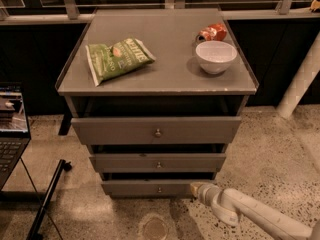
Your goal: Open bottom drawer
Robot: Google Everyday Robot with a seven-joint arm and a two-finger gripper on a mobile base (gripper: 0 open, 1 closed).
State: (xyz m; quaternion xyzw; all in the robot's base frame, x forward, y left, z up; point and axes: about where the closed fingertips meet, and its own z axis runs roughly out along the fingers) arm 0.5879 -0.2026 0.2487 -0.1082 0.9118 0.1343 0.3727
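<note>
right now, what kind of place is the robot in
Probably an office or lab test area, not a home: a grey drawer cabinet stands on speckled hard floor, and an open laptop sits at the left. The gripper is low, by the bottom drawer, at its right end.

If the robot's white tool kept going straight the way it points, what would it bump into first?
Probably the grey flat-fronted bottom drawer. The white tool sits low by the floor at that drawer's right end, pointing toward its front. Nothing else shows between them, though depth is hard to judge, so it might slip past the edge.
</note>
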